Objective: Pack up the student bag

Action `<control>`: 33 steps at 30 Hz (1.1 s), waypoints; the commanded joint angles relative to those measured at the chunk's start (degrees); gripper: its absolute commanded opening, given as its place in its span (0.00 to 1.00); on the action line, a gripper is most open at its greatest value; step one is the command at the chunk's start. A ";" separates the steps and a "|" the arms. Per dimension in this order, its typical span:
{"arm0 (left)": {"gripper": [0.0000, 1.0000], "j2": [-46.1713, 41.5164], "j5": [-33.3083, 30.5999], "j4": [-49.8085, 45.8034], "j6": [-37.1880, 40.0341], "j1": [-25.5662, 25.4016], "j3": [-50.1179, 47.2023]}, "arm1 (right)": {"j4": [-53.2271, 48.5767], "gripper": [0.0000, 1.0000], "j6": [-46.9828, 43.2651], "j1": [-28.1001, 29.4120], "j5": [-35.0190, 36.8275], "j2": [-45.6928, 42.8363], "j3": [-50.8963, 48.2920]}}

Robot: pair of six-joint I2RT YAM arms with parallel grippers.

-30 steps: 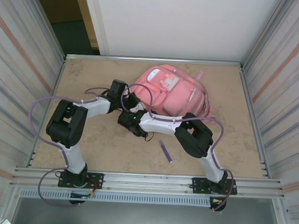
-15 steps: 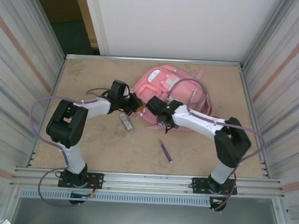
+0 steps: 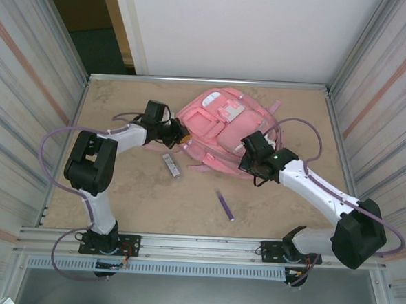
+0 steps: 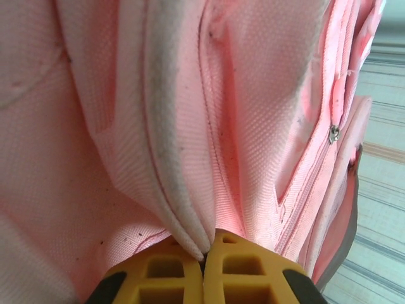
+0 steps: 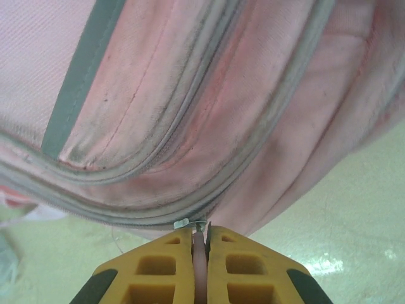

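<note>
Now the right gripper (image 5: 199,235) has swung over to the right side of the large pink fabric backpack (image 3: 221,129), pinched shut on its zip edge, left gripper (image 4: 204,256) still clamping the left fold.

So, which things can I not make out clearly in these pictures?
- Top view: the small grey object beside the student bag is too small to identify.
- Left wrist view: the left gripper pinches the bag's fabric. Folds hide whether any pocket is open.
- Right wrist view: the thin part of the bag in the right gripper may be a zipper pull. Its fingers cover most of it.
</note>
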 commanded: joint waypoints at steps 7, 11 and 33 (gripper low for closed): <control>0.00 16.67 0.24 -10.46 12.09 3.68 26.58 | 7.83 0.00 -13.28 -1.19 -14.63 -1.16 0.41; 0.35 14.59 -3.74 -9.00 10.57 4.48 26.10 | 11.45 0.00 -13.21 0.05 -16.89 3.94 3.84; 0.44 -5.76 -13.91 3.87 -0.87 -14.24 -3.68 | 17.23 0.00 -10.12 5.61 -18.06 12.85 7.93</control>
